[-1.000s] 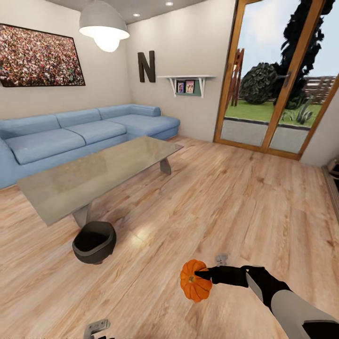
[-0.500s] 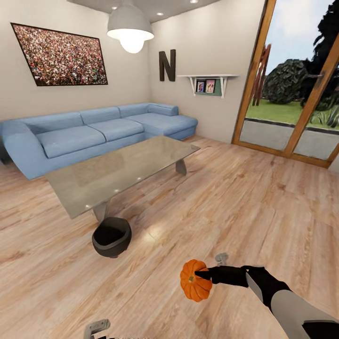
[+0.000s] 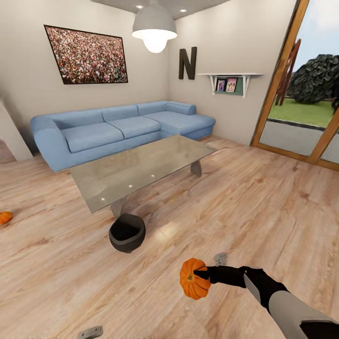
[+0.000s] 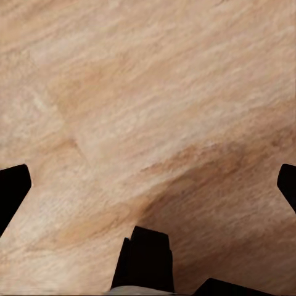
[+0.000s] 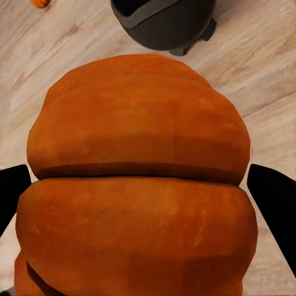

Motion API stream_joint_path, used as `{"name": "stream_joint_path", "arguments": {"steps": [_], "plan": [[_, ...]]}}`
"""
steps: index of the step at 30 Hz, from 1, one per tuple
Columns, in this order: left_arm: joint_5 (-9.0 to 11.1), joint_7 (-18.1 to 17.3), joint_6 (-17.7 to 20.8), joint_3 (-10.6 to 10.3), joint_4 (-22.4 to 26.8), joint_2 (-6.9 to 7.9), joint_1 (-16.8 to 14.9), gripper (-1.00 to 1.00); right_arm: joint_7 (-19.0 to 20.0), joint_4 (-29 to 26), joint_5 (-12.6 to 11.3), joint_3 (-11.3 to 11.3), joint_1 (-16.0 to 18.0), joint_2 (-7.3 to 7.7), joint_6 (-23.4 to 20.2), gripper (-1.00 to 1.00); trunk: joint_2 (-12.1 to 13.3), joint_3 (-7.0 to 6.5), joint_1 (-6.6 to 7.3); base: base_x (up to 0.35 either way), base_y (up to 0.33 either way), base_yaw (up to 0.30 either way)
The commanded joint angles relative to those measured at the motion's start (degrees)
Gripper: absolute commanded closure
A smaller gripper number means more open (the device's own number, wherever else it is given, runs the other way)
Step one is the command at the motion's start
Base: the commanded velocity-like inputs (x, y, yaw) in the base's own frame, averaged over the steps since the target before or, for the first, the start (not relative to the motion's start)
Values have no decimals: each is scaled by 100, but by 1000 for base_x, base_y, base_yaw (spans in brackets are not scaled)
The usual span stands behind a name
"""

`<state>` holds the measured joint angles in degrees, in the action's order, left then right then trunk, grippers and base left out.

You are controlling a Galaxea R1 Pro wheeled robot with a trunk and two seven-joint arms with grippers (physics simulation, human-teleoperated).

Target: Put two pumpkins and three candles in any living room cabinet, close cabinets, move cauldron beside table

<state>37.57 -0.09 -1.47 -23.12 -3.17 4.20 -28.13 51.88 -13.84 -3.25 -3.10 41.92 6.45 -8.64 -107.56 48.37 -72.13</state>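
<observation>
A pumpkin (image 3: 194,278) is held clamped in the right claw (image 3: 200,274) above the wooden floor (image 3: 263,207), low in the near part of the room and right of centre. In the right wrist view the pumpkin (image 5: 139,185) is seen pressed between the two dark fingers (image 5: 274,197), one at each side of it. A second pumpkin (image 3: 4,217) lies on the floor at the far left edge, well apart from the first; it is also seen as a small orange spot (image 5: 39,3) in the right wrist view.

A black cauldron (image 3: 126,232) stands upright on the floor just beside the near end of the glass coffee table (image 3: 141,168), close to its leg. Beyond the table a blue corner sofa (image 3: 117,129) is set against the walls, with a framed picture (image 3: 87,56) above it, a letter N (image 3: 187,63) and a small shelf (image 3: 229,81) on the far wall, and a glazed door (image 3: 301,94) at the right.

The left claw (image 4: 147,179) is pointed down at bare floor, its finger tips (image 4: 12,191) spread wide with nothing between them.
</observation>
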Motion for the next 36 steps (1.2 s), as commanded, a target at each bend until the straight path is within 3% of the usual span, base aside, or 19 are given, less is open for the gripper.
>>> {"name": "stream_joint_path", "arguments": {"steps": [1, 10, 23, 36], "plan": [[2, 52, -1, 0, 0, -6, 4, -100, -3, 1, 0, 2, 0, -1, 1, 100, 42, -12, 23, 0, 0, 227], [5, 148, 0, 1, -1, -17, 41, -100, -11, 19, 0, 2, 0, -11, 2, 100, 402, -114, 220, 0, 0, 212], [-1, 80, 15, 1, 4, -52, 369, -100, -12, 65, 17, -4, -84, -54, 146, 100, 924, -258, 506, 0, 0, 198], [-4, 79, 18, 1, 9, -59, 388, -100, -12, 65, 17, -7, -88, -73, 152, 100, 1445, -400, 791, 0, 0, 193]]}}
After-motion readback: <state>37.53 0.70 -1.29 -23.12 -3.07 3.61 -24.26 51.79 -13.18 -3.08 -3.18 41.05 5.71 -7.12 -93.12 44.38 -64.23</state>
